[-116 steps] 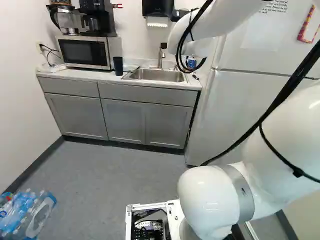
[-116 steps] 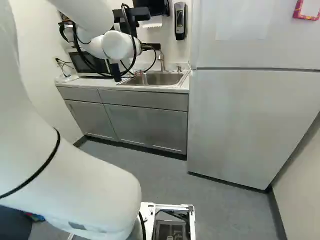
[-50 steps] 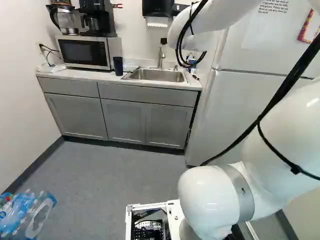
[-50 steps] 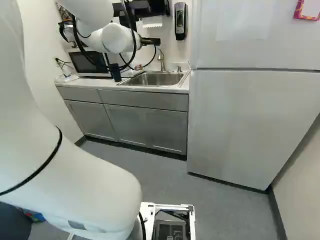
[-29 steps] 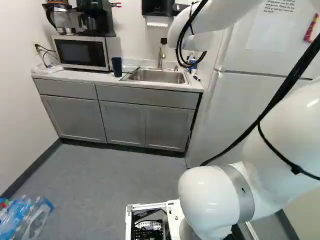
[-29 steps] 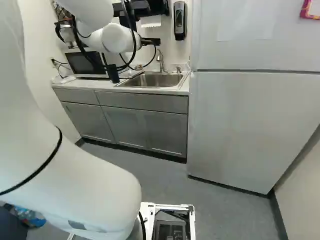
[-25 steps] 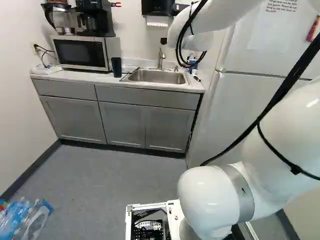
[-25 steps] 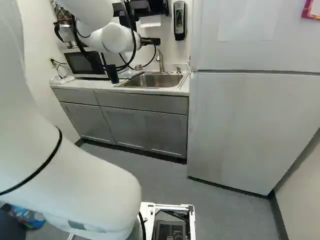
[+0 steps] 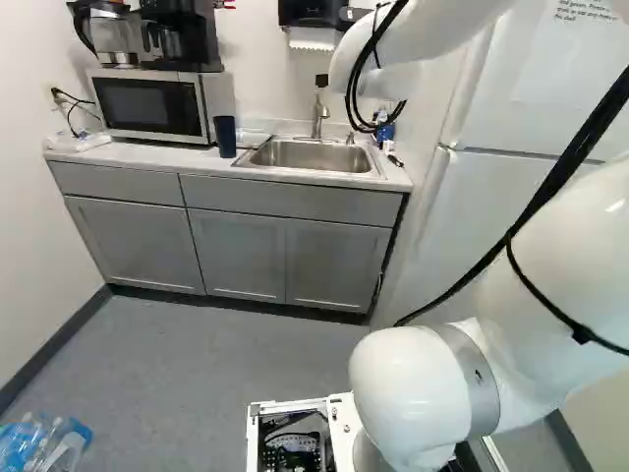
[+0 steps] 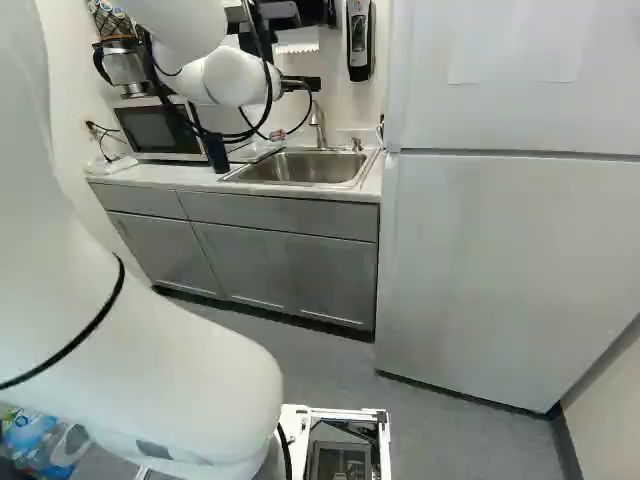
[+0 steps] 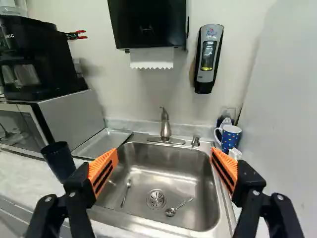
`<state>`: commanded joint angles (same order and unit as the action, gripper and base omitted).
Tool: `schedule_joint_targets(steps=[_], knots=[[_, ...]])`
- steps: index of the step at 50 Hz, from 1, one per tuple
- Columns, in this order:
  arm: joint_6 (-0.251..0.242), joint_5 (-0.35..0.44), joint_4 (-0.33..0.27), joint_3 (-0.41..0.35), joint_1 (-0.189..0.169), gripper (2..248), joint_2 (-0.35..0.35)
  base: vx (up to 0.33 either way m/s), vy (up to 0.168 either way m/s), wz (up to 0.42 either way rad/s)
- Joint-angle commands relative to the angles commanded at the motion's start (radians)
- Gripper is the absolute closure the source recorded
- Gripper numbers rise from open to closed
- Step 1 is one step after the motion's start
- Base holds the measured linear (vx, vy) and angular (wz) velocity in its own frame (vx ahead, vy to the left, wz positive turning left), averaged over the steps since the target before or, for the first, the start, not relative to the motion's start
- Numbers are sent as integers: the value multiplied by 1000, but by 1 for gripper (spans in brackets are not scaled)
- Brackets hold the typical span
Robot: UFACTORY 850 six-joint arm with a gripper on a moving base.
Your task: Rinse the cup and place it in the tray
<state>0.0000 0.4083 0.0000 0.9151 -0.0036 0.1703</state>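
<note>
My gripper [image 10: 300,84] shows only in part past the wrist in the right base view. In the wrist view the gripper [image 11: 163,171] stands wide open, with its orange pads far apart and nothing gripped. Beyond that gap lies the steel sink [image 11: 168,173]. A dark blue cup [image 11: 59,161] stands on the counter outside one finger, left of the sink in the left base view, where the cup [image 9: 225,137] is upright. Between microwave and sink lies a shallow clear tray [image 11: 101,145]. A blue-patterned white mug [image 11: 231,138] stands beyond the other finger.
A faucet [image 11: 165,126] rises behind the sink, which holds two spoons. The microwave [image 9: 147,106] bears a coffee maker [image 9: 182,34]. A fridge [image 10: 490,260] stands right of the counter. Bottles [image 9: 44,444] lie on the floor at the left. Soap and towel dispensers hang above.
The base has moved closer to the counter and turned slightly. Earlier, the wrist shifted only slightly in the right base view; lately the arm holds its pose.
</note>
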Motion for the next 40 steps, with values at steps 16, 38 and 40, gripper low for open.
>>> schedule_joint_targets(steps=[16, 38, 40], knots=[[0, 0, 0, 0, 0, 3, 0, 170, 30, 130], [0, 0, 0, 0, 0, 3, 0, 167, 20, 63], [0, 0, 0, 0, 0, 3, 0, 177, 3, 17]])
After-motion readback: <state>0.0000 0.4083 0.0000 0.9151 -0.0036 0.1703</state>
